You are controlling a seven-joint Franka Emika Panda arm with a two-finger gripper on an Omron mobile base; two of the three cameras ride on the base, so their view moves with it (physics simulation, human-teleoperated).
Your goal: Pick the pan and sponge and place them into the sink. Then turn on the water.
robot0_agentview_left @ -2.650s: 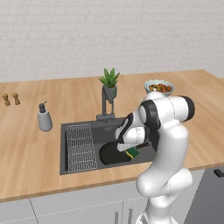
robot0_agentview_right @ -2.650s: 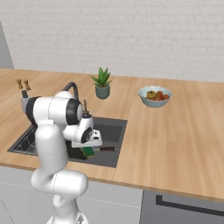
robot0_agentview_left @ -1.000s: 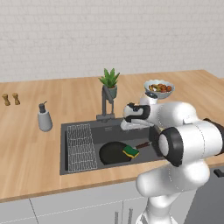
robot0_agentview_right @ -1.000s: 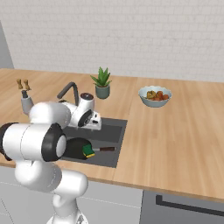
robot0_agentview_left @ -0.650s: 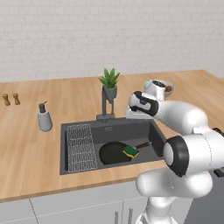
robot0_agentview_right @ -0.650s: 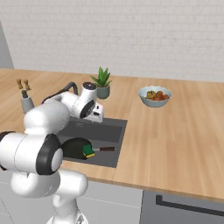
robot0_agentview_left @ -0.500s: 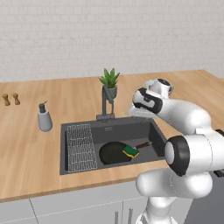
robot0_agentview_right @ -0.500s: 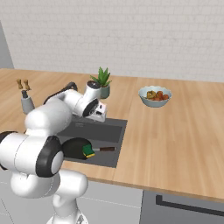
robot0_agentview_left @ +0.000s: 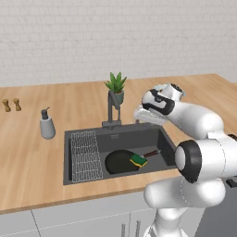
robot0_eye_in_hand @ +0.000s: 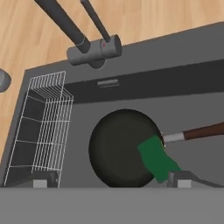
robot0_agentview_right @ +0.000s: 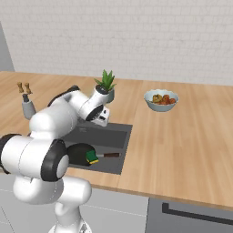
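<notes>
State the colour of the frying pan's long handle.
Dark reddish-brown wooden handle with a metal neck, clearest in the hand view.

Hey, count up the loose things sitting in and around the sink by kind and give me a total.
Pan: 1
Sponge: 1
Wire rack: 1
Soap bottle: 1
Potted plant: 1
Bowl of food: 1
Small shakers: 2
Total: 8

White brick wall [robot0_agentview_left: 92, 37] behind wooden counter [robot0_agentview_left: 28, 157], grey cabinets [robot0_agentview_left: 69, 222] below.
</notes>
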